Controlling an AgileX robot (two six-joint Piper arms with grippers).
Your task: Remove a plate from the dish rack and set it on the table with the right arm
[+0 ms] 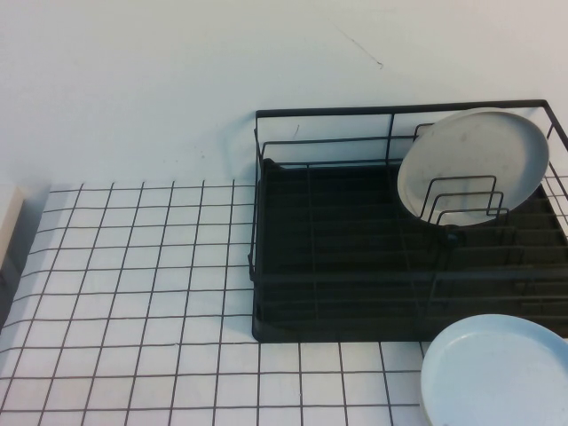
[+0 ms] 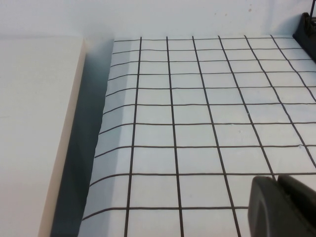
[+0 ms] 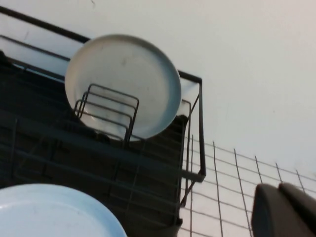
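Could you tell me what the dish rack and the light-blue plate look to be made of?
The dish rack: thin black wire, likely coated metal, matte. The light-blue plate: smooth, soft sheen, ceramic or melamine; cannot tell. Left gripper and right gripper show only at the edge of their wrist views.

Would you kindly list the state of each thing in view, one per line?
light-blue plate: out of the rack, in front of it, face up.
off-white plate: standing on edge in the rack's dividers.
dish rack: holds one plate.
left gripper: low over the table.
right gripper: beside the rack.
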